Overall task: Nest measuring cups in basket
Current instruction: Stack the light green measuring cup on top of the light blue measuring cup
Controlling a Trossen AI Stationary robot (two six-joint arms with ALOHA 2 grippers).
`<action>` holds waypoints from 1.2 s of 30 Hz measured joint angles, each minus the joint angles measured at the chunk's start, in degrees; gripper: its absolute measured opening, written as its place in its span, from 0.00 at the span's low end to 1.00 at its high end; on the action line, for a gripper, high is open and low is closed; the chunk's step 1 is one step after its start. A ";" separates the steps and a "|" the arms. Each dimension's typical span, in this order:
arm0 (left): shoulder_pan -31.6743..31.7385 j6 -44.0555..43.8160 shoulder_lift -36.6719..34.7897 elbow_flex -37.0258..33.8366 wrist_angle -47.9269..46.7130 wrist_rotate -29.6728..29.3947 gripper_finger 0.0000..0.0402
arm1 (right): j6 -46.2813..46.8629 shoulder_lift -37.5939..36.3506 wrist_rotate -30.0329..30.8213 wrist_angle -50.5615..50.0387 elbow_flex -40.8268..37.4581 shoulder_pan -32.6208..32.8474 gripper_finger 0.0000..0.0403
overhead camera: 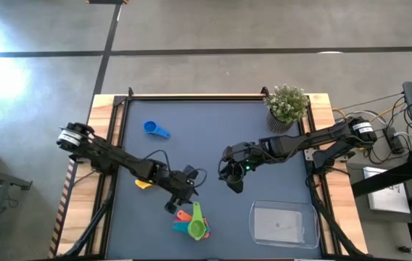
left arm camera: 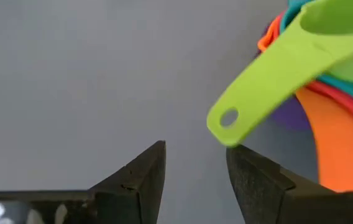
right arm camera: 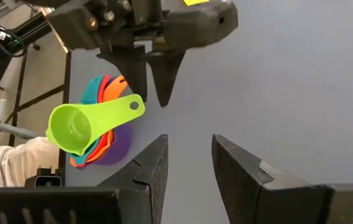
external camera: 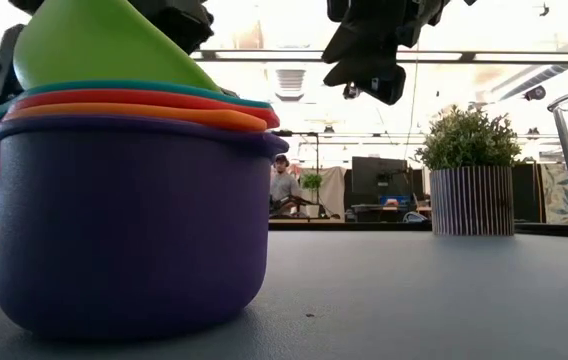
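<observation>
Several cups sit nested near the table's near edge: purple at the bottom, then orange, red and teal. The green cup lies tilted on top, its handle sticking out toward my left gripper. My left gripper is open, its fingertips just short of the handle's free end, and I see no touch. My right gripper hovers open above the table's middle. The blue cup lies alone toward the far left. The yellow cup lies partly under my left arm. The clear basket stands at the near right.
A small potted plant stands at the far right corner. Bare grey mat lies between the cup stack and the basket and across the table's middle. The room beyond the table holds a person far off.
</observation>
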 joint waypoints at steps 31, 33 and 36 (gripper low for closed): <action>-8.92 -10.07 -5.74 1.32 -11.41 -17.45 0.00 | -0.35 0.00 0.13 0.16 -0.61 0.00 0.27; -8.83 -12.89 -7.24 1.29 -11.44 -16.20 0.00 | -0.39 0.00 0.15 0.50 -0.61 0.00 0.27; -7.62 -16.73 -9.65 1.29 -11.30 -10.51 0.00 | -0.42 0.00 0.13 1.11 -0.61 0.00 0.28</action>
